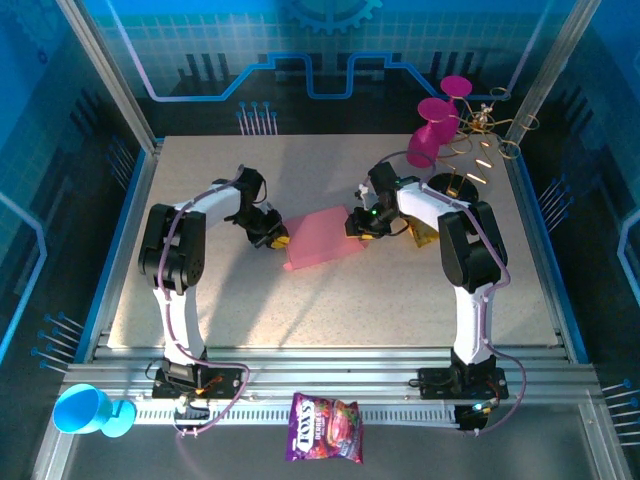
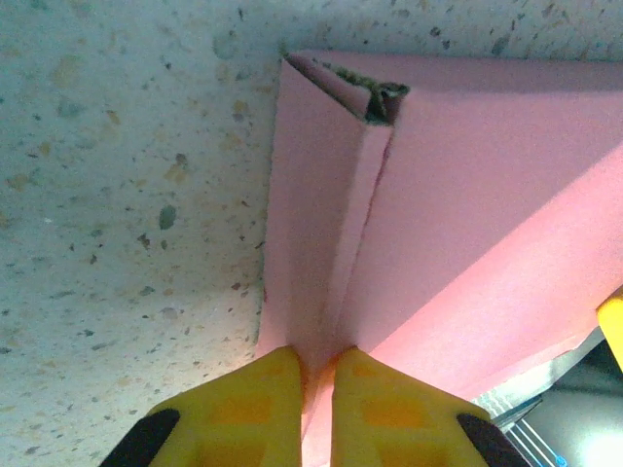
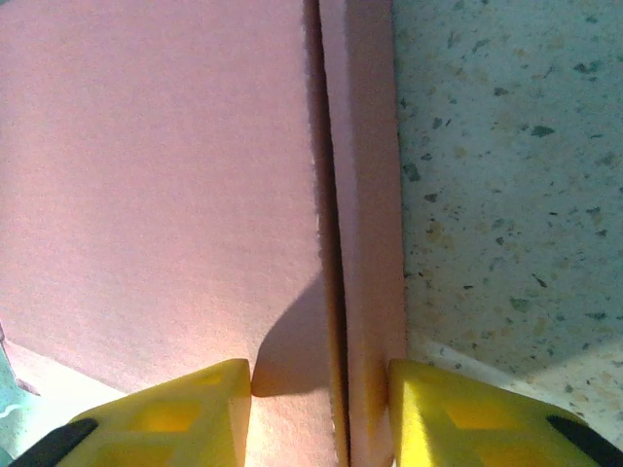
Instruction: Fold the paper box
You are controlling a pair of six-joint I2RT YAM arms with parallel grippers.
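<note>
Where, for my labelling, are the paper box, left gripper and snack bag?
paper box [image 1: 320, 240]: top view, middle of pink face.
left gripper [image 2: 318, 368]: left wrist view, between fingertips.
snack bag [image 1: 325, 428]: top view, its centre.

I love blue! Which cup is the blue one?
The light blue plastic cup at the near left corner, by the left arm's base. The two magenta plastic cups are at the far right.
</note>
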